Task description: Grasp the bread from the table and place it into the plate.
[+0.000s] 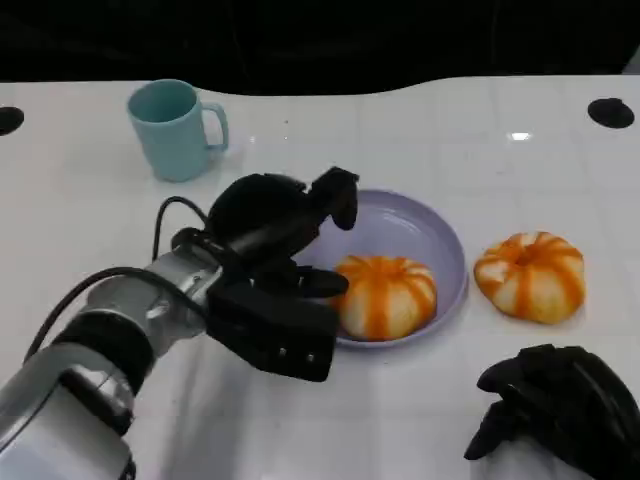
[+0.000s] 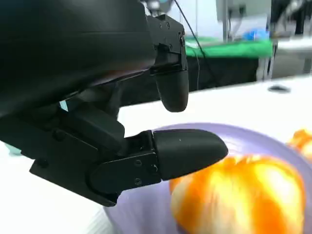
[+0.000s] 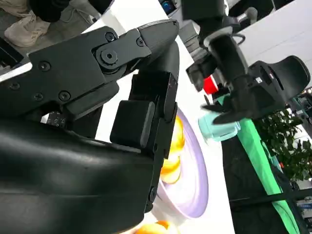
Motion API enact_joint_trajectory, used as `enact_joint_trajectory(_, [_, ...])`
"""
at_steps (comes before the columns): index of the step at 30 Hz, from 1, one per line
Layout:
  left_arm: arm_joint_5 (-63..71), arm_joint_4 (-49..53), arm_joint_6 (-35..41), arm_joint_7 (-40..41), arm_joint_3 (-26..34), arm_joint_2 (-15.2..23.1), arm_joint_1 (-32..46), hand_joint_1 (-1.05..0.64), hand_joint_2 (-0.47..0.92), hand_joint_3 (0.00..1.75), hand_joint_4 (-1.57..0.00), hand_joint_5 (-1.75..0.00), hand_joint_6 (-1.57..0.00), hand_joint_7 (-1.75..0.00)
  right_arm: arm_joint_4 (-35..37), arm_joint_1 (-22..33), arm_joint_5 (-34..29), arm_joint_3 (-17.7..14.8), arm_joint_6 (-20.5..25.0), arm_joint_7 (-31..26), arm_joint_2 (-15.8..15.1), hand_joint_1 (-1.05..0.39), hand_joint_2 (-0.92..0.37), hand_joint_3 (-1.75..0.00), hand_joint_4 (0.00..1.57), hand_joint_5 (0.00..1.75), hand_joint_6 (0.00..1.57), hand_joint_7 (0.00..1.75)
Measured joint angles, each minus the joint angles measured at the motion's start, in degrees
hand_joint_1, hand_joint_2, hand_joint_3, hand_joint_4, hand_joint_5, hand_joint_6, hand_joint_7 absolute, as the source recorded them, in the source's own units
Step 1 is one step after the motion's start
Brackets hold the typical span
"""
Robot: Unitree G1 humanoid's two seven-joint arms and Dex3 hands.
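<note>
table [image 1: 420, 400]: glossy white, smooth, reflecting light | plate [image 1: 440, 240]: smooth lavender, plastic-looking | breads [image 1: 385, 295], [image 1: 530, 275]: soft sheen, orange-striped crust | mug [image 1: 172, 128]: smooth teal, glazed-looking | my left hand [image 1: 275, 260]: matt black plastic; my forearm [image 1: 100, 350]: brushed silver metal

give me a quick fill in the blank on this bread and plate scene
1. One bread lies in the purple ____.
2. The other bread lies on the ____, beside the plate.
3. The teal ____ stands beyond the left hand.
4. The left hand holds ____.

Missing: plate; table; mug; nothing
</note>
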Motion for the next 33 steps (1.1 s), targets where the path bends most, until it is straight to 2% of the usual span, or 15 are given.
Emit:
enact_joint_trajectory(5, [-3.87,-0.13,-7.22,2.94,3.89,1.08,3.01,-1.05,0.92,0.55,-1.56,-1.75,-1.55,-1.75,-0.2,0.29,0.06,0.0,0.05,0.02,-0.01,-0.73,-0.76,0.0,1.57,0.34,1.57,0.11])
enact_joint_trajectory(8, [-9.21,-0.49,-12.18,1.54,7.95,1.51,4.57,-1.05,0.92,0.47,-1.43,-1.75,-1.37,-1.75,-0.37,0.42,0.07,0.04,0.07,0.02,0.0,-0.73,-0.76,0.0,1.57,0.34,1.57,0.11])
enact_joint_trajectory(12, [-19.38,-1.28,-17.97,-9.52,13.77,1.92,7.99,-1.05,0.92,0.28,-1.23,-1.75,-1.09,-1.75,-0.68,0.68,0.07,0.07,0.15,0.01,-0.01,-0.73,-0.77,0.0,1.57,0.34,1.57,0.11])
enact_joint_trajectory(16, [-32.18,-2.28,-20.74,-26.15,19.56,1.14,12.06,-1.05,0.92,0.14,-1.16,-1.65,-0.99,-1.68,-0.74,0.91,0.07,0.11,0.42,0.01,-0.01,-0.71,-0.77,0.0,1.57,0.33,1.57,0.1])
enact_joint_trajectory(19, [-42.13,-5.11,-20.34,-39.44,23.54,0.09,15.29,-1.05,0.91,0.07,-1.19,-1.47,-1.01,-1.52,-0.94,0.96,0.08,0.27,0.47,0.01,0.0,-0.71,-0.77,0.0,1.57,0.33,1.57,0.1])
enact_joint_trajectory(21, [-46.92,-6.9,-18.89,-46.36,25.53,-0.79,16.9,-1.05,0.87,0.02,-1.3,-1.14,-1.17,-1.1,-1.09,1.12,0.08,0.36,0.48,0.01,0.0,-0.71,-0.77,0.0,1.57,0.32,1.57,0.1])
enact_joint_trajectory(23, [-54.12,-10.03,-15.26,-55.11,28.25,-2.09,19.12,-1.05,0.87,0.01,-1.38,-0.89,-1.32,-0.74,-1.51,1.35,0.08,0.52,0.52,-0.01,0.0,-0.71,-0.77,0.0,1.57,0.32,1.57,0.09])
enact_joint_trajectory(26, [-60.9,-13.96,-9.42,-64.47,31.17,-3.44,23.0,-1.05,0.85,0.01,-1.46,-0.74,-1.49,-0.43,-2.61,1.75,0.08,0.68,0.58,-0.26,0.0,-0.71,-0.78,0.0,1.57,0.31,1.57,0.09])
enact_joint_trajectory(29, [-64.17,-17.95,-3.53,-68.48,33.15,-3.9,26.54,-1.05,0.86,0.01,-1.54,-0.68,-1.56,-0.34,-3.3,2.11,0.07,0.83,0.85,-0.73,-0.01,-0.71,-0.77,0.0,1.57,0.32,1.57,0.1])
enact_joint_trajectory(33, [-65.66,-22.45,1.64,-70.7,34.7,-4.47,30.43,-1.05,0.84,0.0,-1.57,-0.7,-1.57,-0.47,-4.59,2.76,0.08,0.97,1.8,-0.92,-0.01,-0.71,-0.77,0.0,1.57,0.32,1.57,0.1])
